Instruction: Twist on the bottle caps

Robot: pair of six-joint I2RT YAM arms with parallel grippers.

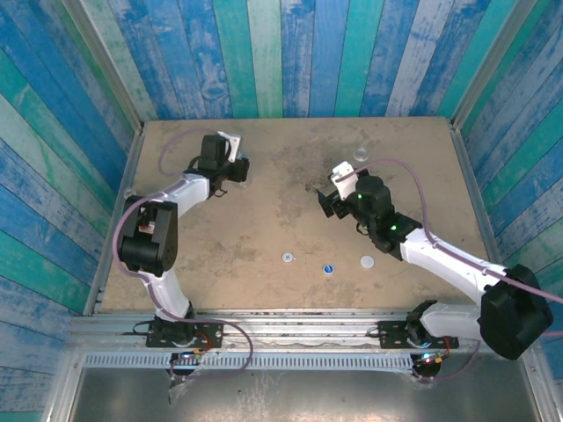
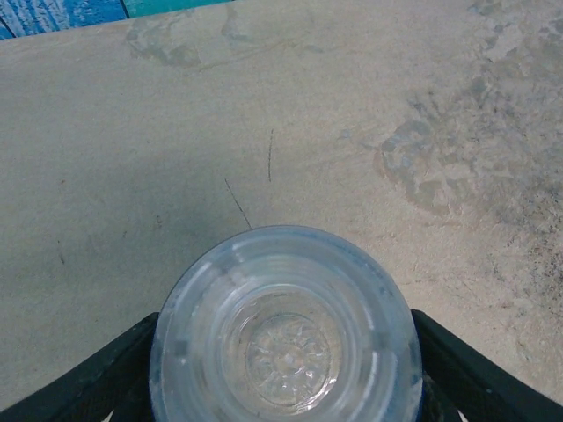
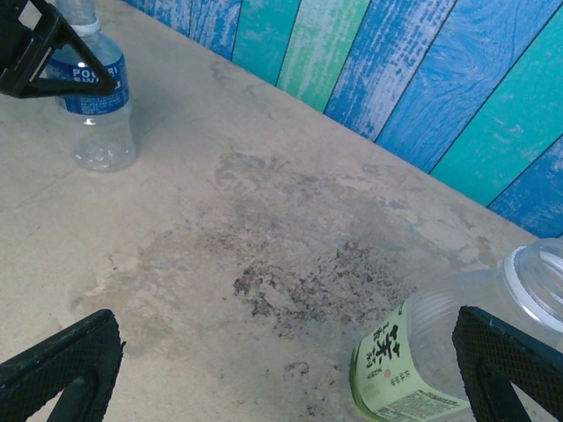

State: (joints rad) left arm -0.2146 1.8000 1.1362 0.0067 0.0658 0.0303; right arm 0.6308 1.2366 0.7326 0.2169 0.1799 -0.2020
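Bottle with the blue label (image 3: pixel 92 97) stands uncapped toward the far left of the surface (image 1: pixel 264 220), clamped from both sides by the left claw (image 2: pixel 286 318). The green-label bottle (image 3: pixel 413 347), open-mouthed, sits just beside one finger of the right claw (image 3: pixel 281 338), which is spread wide and empty. Blue cap (image 1: pixel 327 269) lies between two pale caps (image 1: pixel 288 258) at the near side.

Robot test cell, lab-type setup. Left arm (image 1: pixel 185 189) and right arm (image 1: pixel 444 257) bolted to metal rail (image 1: pixel 299 332) at near edge of worn tan table (image 1: pixel 290 220). Blue-teal plank-pattern walls (image 1: pixel 299 53) enclose other three sides. Cables (image 1: pixel 423 200) run along arms.
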